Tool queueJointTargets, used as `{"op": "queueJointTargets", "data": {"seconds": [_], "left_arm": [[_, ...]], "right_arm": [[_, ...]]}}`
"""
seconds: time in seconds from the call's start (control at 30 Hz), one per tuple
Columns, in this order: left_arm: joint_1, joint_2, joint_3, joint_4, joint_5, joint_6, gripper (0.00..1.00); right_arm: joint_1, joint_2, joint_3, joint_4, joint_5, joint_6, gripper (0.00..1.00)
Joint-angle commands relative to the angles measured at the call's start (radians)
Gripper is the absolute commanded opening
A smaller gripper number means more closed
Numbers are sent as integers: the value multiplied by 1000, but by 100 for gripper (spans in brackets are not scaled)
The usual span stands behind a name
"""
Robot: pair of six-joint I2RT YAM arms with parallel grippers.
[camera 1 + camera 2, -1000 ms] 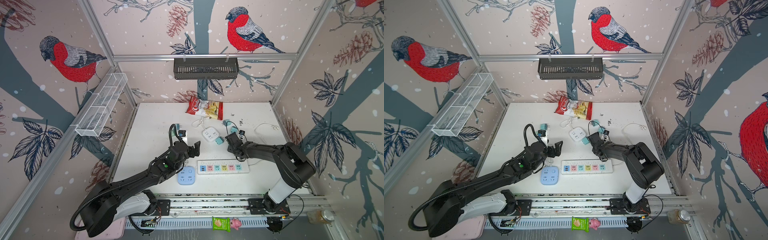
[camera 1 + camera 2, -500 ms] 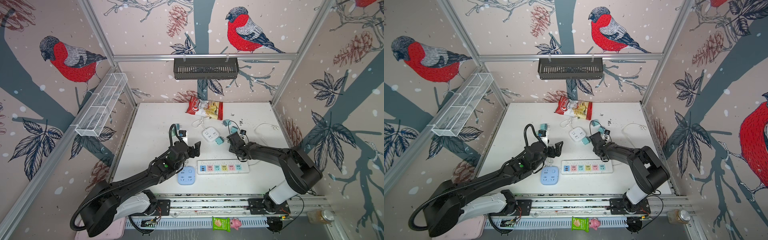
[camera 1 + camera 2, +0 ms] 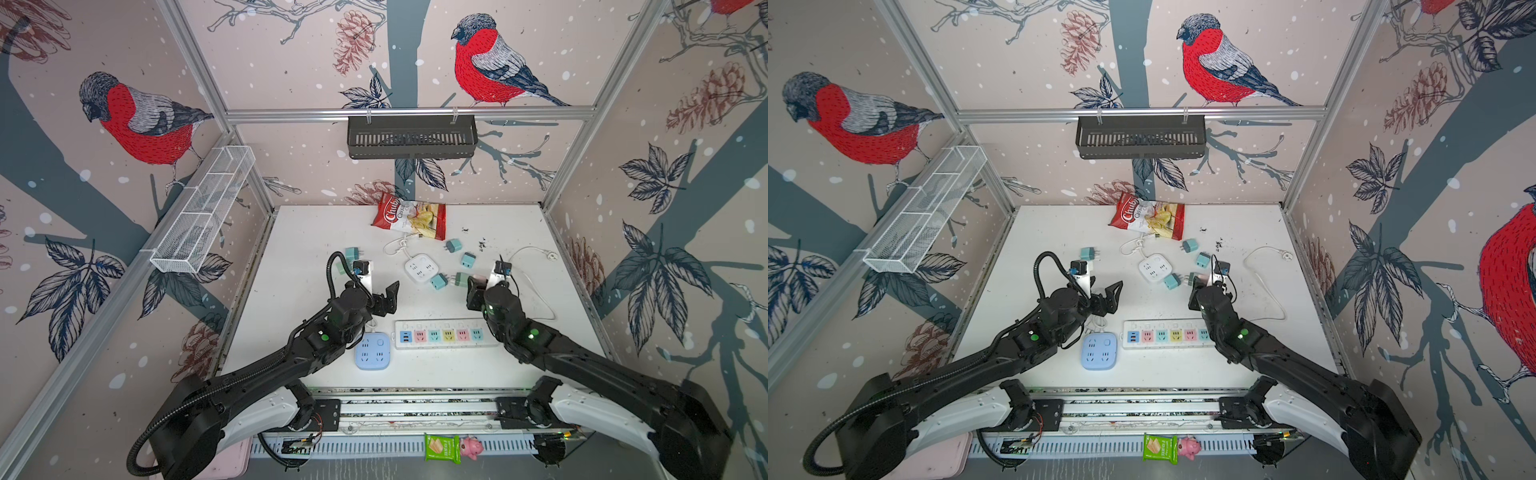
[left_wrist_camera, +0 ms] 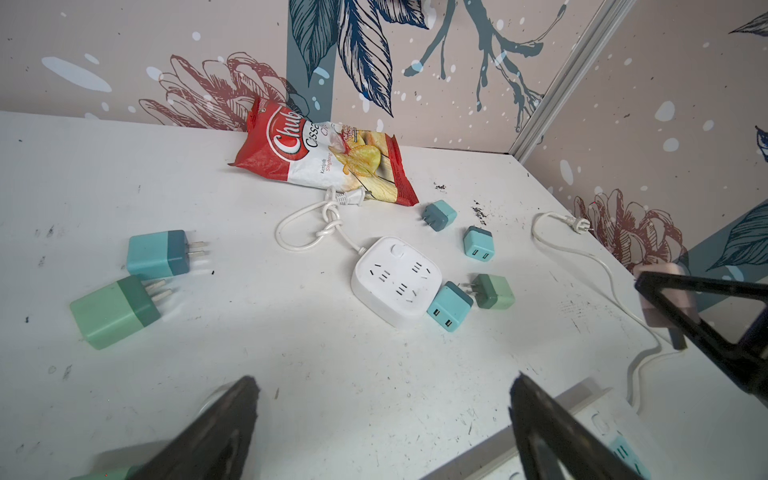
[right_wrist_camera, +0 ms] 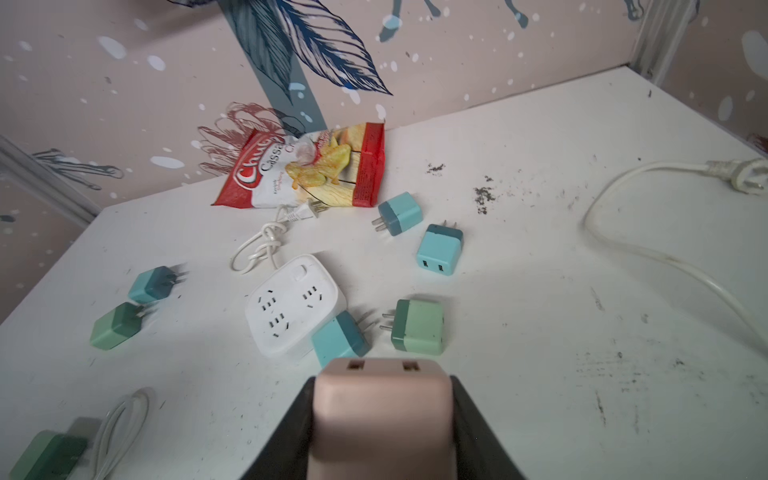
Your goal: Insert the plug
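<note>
Pink plug (image 5: 380, 419) is what we hold tight in our right hand (image 5: 382, 382) over the tabletop (image 5: 540, 332), and our left hand (image 4: 384, 380) is wide open.

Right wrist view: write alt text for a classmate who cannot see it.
The right gripper is shut on a pink plug, two USB ports showing. Beyond it on the white table lie a white socket block, small teal and green plugs, and a red chip bag by the wall.
</note>
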Motion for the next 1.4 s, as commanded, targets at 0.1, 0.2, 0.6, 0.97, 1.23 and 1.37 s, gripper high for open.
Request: {"op": "queueJointTargets", "data": {"seconds": [0.1,0.2,0.6,0.97,1.23,1.37], "left_arm": [[-4,7,56,-10,115,66,91],[-4,5,12,89,241,89,92],[-26,56,3,215,540,107,85],[-100,146,67,195,646,148,80],[-186,234,136,171,738,169,77],[-187,230,106,230,738,142,76]], "right_arm": [[42,-310,-216,310,-30,-276,21],[44,-417,-348,473,-110,-383,21],[46,-362,-451,605,-333,-632,5],[75,-361,-562,757,-454,-761,2],[130,-286,-562,806,-440,-810,2],[175,-180,-539,845,-397,-841,2]]}}
